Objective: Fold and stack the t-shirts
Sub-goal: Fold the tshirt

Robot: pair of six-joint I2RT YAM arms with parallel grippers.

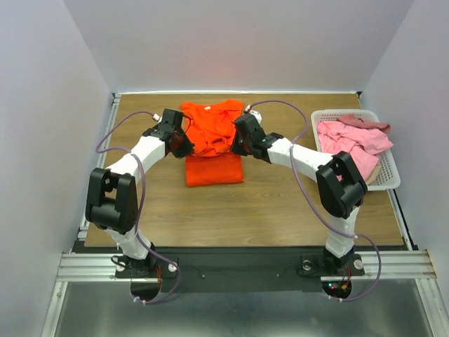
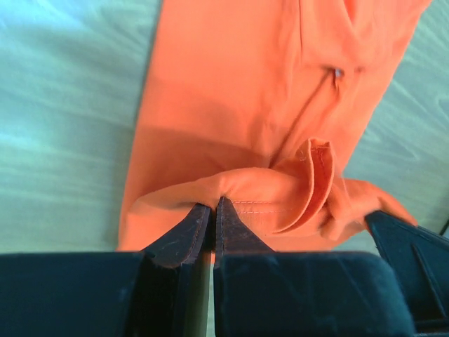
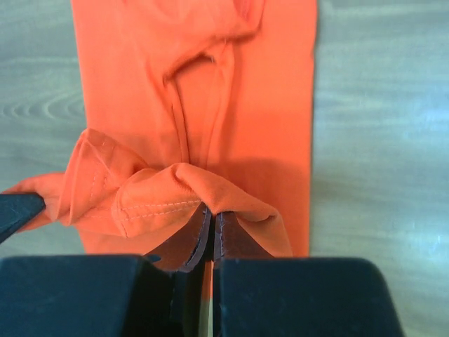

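Observation:
A bright orange-red t-shirt (image 1: pixel 212 167) lies at the middle of the wooden table, its lower part flat and its upper part bunched and raised between my two grippers. My left gripper (image 1: pixel 186 144) is shut on a stitched fold of the shirt's left side (image 2: pixel 242 193). My right gripper (image 1: pixel 236 143) is shut on a fold of its right side (image 3: pixel 196 184). Both pinched folds hang a little above the flat cloth (image 3: pixel 273 98). Light pink (image 1: pixel 351 144) and dusty rose (image 1: pixel 366 123) t-shirts are heaped in the basket at right.
The white slatted basket (image 1: pixel 390 177) stands at the table's right edge. Bare wood (image 1: pixel 273 203) runs in front of the orange shirt. Grey walls enclose the table on three sides. The arms' cables arc over the back half.

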